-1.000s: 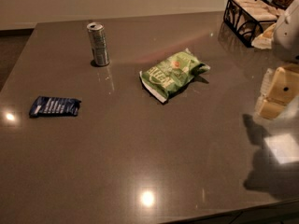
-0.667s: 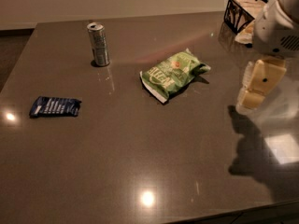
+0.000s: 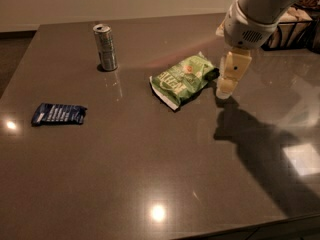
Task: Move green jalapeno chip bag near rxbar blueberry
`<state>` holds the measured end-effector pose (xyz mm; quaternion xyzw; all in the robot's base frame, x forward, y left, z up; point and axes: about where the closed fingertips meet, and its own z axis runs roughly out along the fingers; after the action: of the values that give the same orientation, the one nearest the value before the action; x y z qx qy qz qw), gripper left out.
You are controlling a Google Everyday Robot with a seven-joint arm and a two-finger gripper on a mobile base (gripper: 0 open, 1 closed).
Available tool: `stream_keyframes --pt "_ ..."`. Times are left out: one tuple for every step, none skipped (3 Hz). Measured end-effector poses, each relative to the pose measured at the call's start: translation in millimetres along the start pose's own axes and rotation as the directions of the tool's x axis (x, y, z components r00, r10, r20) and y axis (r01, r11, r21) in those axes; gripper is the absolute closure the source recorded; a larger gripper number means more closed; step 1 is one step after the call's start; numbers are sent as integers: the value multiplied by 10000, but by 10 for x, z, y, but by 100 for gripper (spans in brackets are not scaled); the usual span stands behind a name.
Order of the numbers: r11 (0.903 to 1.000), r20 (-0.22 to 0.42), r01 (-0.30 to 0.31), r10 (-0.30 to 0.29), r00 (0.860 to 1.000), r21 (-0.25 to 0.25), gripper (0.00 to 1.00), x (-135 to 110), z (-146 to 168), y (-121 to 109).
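The green jalapeno chip bag [image 3: 182, 78] lies flat near the middle of the dark table, its white sealed edge toward the front left. The rxbar blueberry [image 3: 58, 113], a small dark navy wrapper, lies far to its left near the table's left edge. My gripper [image 3: 227, 86] hangs from the arm at the upper right, its cream fingers pointing down just right of the bag's right end, well above the tabletop.
A silver drink can [image 3: 105, 47] stands upright at the back left of the table. A black wire basket [image 3: 292, 26] sits at the back right corner behind the arm. The table's front edge runs along the bottom right.
The arm has swung left from the right edge of the view, and the gripper now hangs right beside the chip bag. The bag, bar and can have not moved.
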<state>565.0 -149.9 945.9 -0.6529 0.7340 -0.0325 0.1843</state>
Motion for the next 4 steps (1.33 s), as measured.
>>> stream_keyframes --pt "9988 83 347 -344 9994 -345 0 -195 402 -276" --pt "9967 222 314 -298 9993 -754 0 -219 771 -474" --pt "9947 291 224 -195 9994 -1005 0 -189 1028 -586" --pt "9925 212 319 -296 9993 -1178 16 -201 1154 -601"
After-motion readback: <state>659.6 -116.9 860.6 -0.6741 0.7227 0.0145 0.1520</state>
